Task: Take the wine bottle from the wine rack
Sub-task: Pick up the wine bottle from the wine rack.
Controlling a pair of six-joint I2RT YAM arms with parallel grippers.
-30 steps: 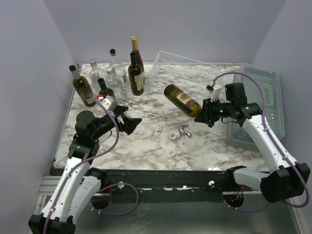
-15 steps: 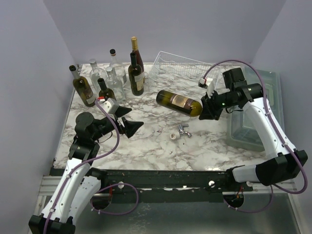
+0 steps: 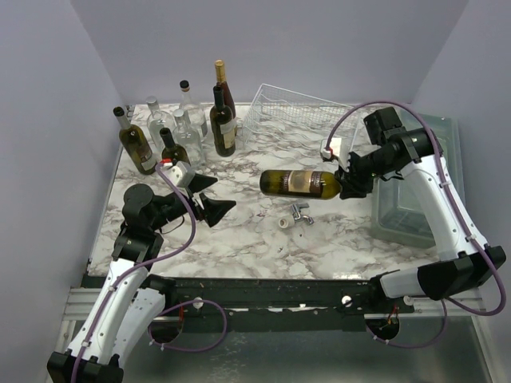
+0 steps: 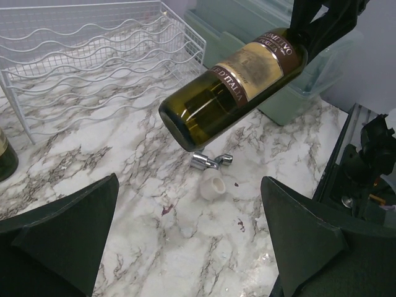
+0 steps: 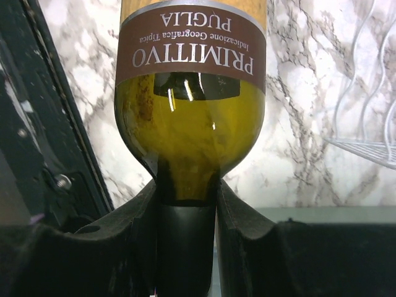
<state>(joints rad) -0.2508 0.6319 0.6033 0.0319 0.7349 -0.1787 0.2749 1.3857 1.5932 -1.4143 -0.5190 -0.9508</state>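
A green wine bottle (image 3: pixel 299 183) with a brown and gold label hangs level in the air over the middle of the marble table, its base pointing left. My right gripper (image 3: pixel 344 183) is shut on its neck; the right wrist view shows the neck (image 5: pixel 185 179) pinched between both pads. The white wire wine rack (image 3: pixel 294 112) lies at the back, well clear of the bottle, and no bottle shows in its cradles (image 4: pixel 93 55). My left gripper (image 3: pixel 211 197) hovers wide open at the left, facing the bottle's base (image 4: pixel 185 120), with nothing between its fingers (image 4: pixel 68 229).
Several upright bottles (image 3: pixel 180 128) stand at the back left. A translucent grey-green bin (image 3: pixel 415 191) sits at the right, under the right arm. A small metal tap (image 3: pixel 299 211) and a white cap (image 4: pixel 213 185) lie on the table below the bottle.
The right arm has lifted and turned the bottle from a slant to level, its base swinging toward the front. The left gripper has hardly moved.
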